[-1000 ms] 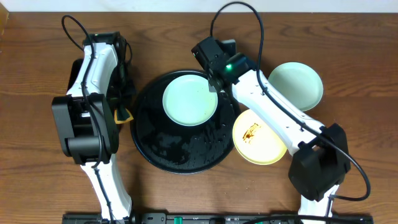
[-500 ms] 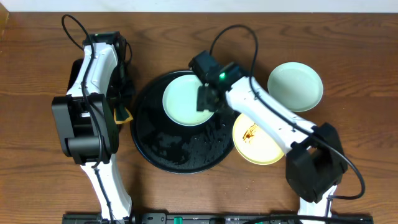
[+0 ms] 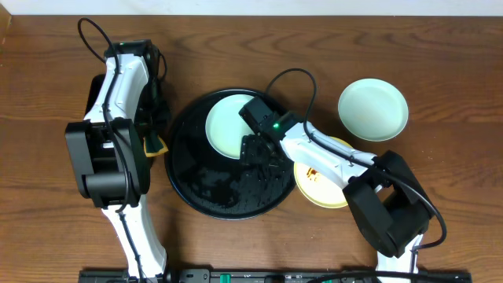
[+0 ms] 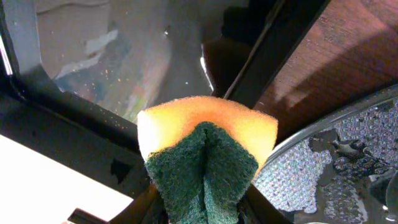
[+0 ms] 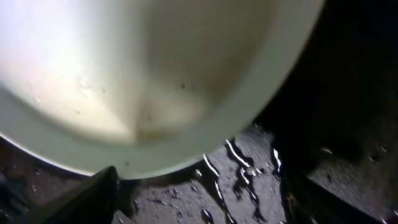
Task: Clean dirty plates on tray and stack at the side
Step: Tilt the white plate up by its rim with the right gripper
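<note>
Plates sit in three spots. One pale mint plate [image 3: 228,126] lies on the back part of the round black tray [image 3: 204,185], and its near-right edge is hidden under the right gripper [image 3: 255,151]. A second mint plate [image 3: 373,110] rests on the wooden table [image 3: 47,47], well to the right of the tray. The yellow plate [image 3: 330,189], marked with a brown smear [image 3: 314,174], lies just beside the tray's right rim, partly under the right arm. The tray's surface is wet and beaded with water. In the right wrist view the fingers [image 5: 93,196] are spread wide, low over the wet tray, with the mint plate's rim just ahead of them. The left gripper [image 3: 155,144] hangs beside the tray's left edge, pinching a folded green-and-yellow sponge [image 4: 205,149].
</note>
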### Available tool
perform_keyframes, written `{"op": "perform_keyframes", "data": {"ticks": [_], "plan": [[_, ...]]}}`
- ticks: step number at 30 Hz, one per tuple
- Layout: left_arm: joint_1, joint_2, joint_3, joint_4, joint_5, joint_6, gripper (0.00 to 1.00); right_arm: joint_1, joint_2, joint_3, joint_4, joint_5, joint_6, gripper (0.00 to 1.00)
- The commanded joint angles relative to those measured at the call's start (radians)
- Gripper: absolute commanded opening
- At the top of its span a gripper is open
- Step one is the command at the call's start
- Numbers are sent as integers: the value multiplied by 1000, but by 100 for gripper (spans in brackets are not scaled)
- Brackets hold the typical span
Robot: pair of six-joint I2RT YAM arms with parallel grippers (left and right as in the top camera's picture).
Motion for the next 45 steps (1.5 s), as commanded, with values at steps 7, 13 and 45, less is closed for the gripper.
{"op": "perform_keyframes", "data": {"ticks": [7, 13, 45], "plan": [[0, -34, 21, -15, -12, 17, 34, -1, 11, -101, 143, 55, 126, 65], [0, -34, 21, -19, -12, 17, 36, -2, 11, -131, 163, 135, 191, 56], [0, -34, 21, -37, -7, 16, 38, -63, -17, 8, 49, 391, -46, 2]]}}
